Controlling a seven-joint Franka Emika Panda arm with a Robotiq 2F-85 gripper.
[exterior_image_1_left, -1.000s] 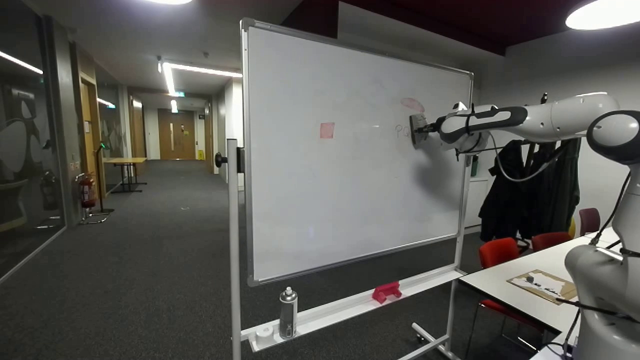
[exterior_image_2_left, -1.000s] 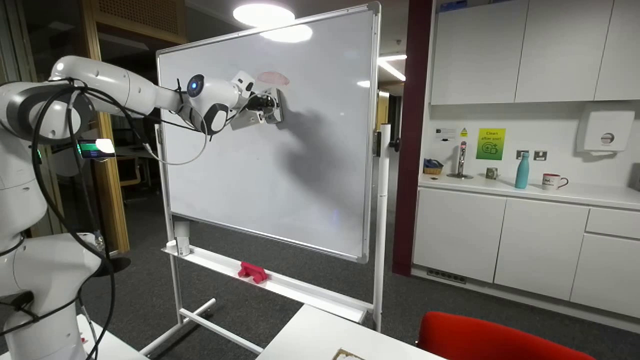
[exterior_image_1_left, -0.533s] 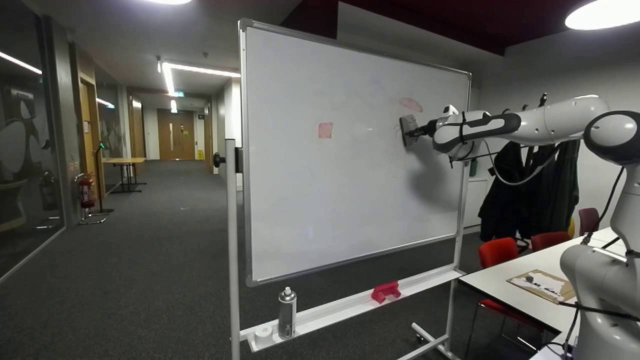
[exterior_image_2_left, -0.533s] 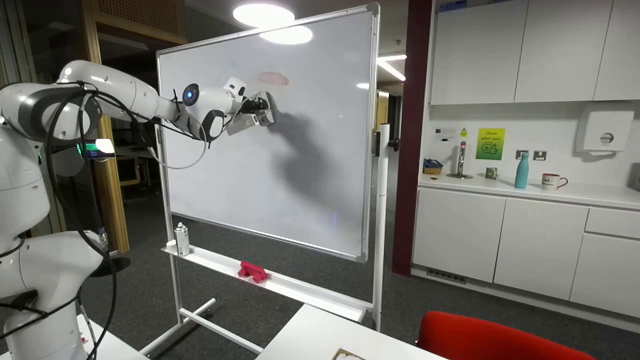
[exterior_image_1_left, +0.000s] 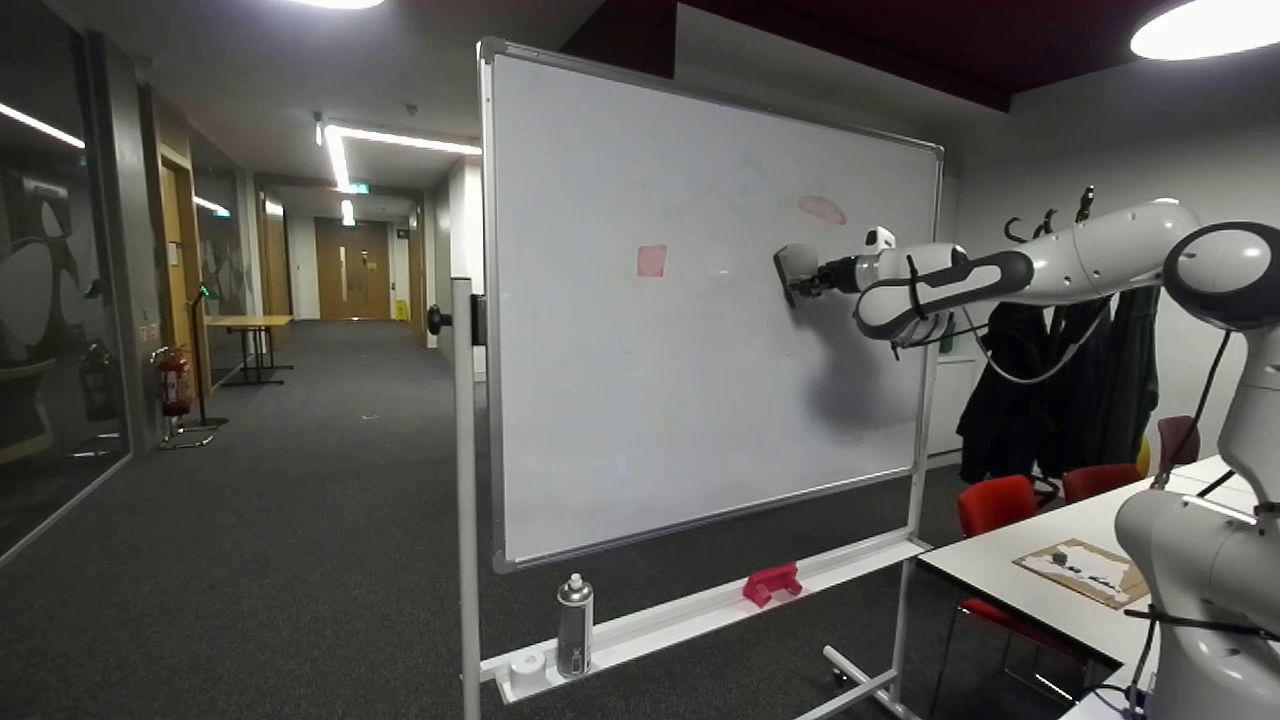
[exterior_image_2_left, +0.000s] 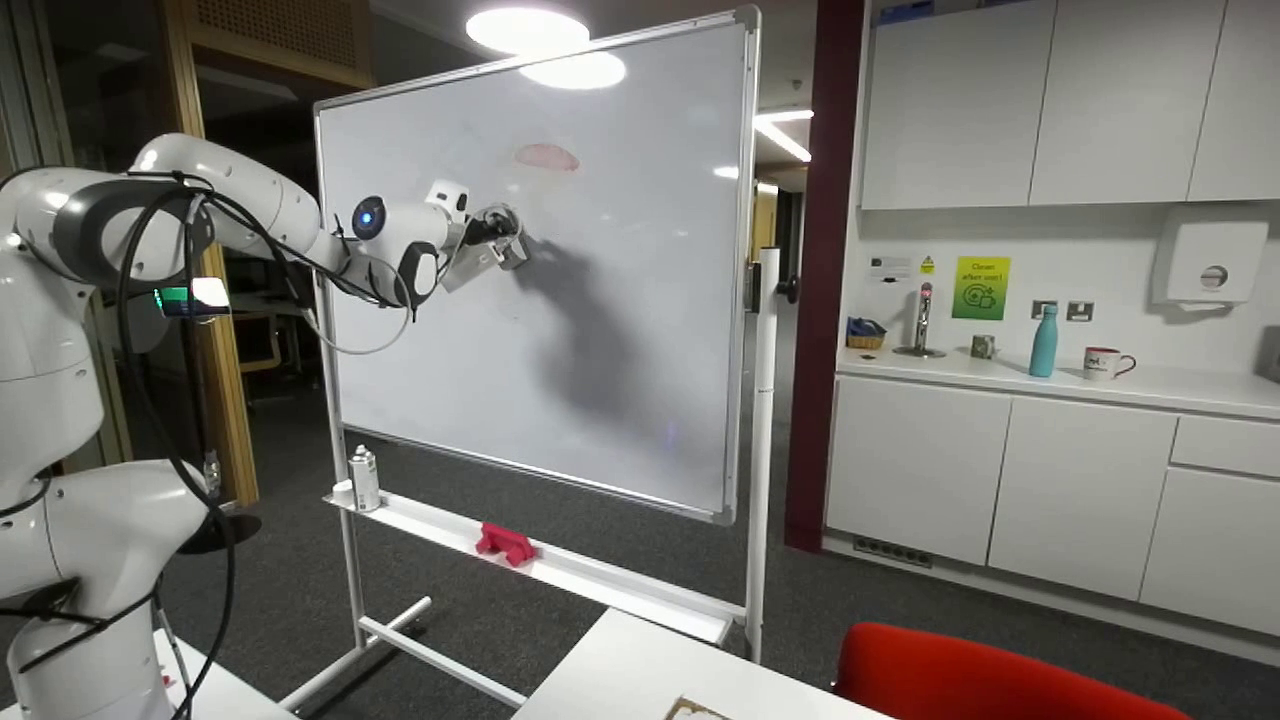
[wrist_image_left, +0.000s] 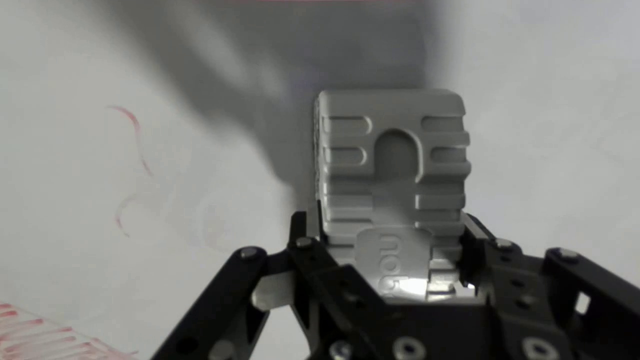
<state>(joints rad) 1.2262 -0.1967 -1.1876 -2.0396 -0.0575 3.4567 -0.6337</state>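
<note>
In the wrist view, my fingers (wrist_image_left: 299, 230) pinch a grey eraser (wrist_image_left: 395, 200) from both sides, near its lower end; its longer part extends upward beyond them, a little right of the frame's centre. It is close to the whiteboard (exterior_image_1_left: 650, 400), though I cannot tell if it touches. Thin red strokes (wrist_image_left: 136, 127) are at the left of the frame, a red hatched patch (wrist_image_left: 37, 337) at lower left.
</note>
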